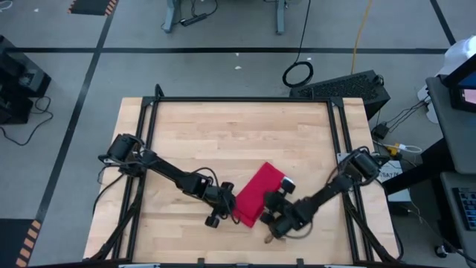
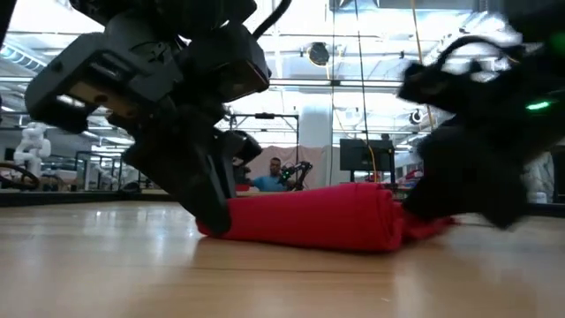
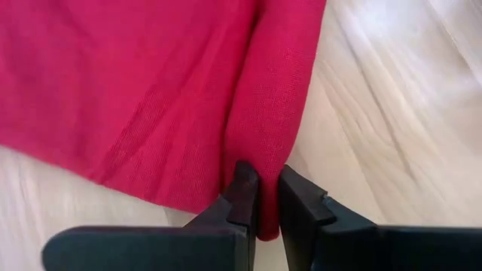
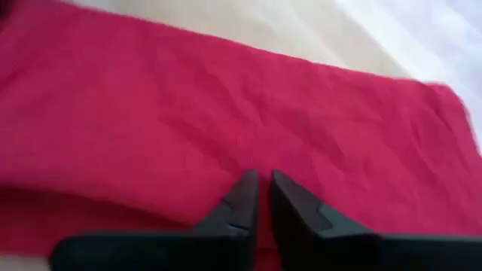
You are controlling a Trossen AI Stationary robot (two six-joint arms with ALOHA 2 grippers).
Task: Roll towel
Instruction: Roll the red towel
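Observation:
The red towel (image 1: 259,195) lies slantwise on the wooden table (image 1: 223,134), near its front edge. In the low view its near part shows as a thick roll (image 2: 309,216) resting on the wood. My left gripper (image 1: 231,211) is at the roll's left end, shut on it. My right gripper (image 1: 266,211) is at the towel's right side near the roll's other end (image 2: 415,212), its fingers almost together over the red cloth (image 4: 260,188). My left gripper pinches the rolled edge's end (image 3: 265,203) between its two fingers, coming slanting down from the table's left. The roll lies on the table. My right gripper's fingers (image 4: 241,199) slant down onto the towel with red cloth in the narrow gap; the fingers hide which part they have.
Black frame rails (image 1: 147,149) run along the table's left and right sides. Bare wood stretches toward the far edge. Beyond the table, a person (image 2: 275,174) sits in the room behind.

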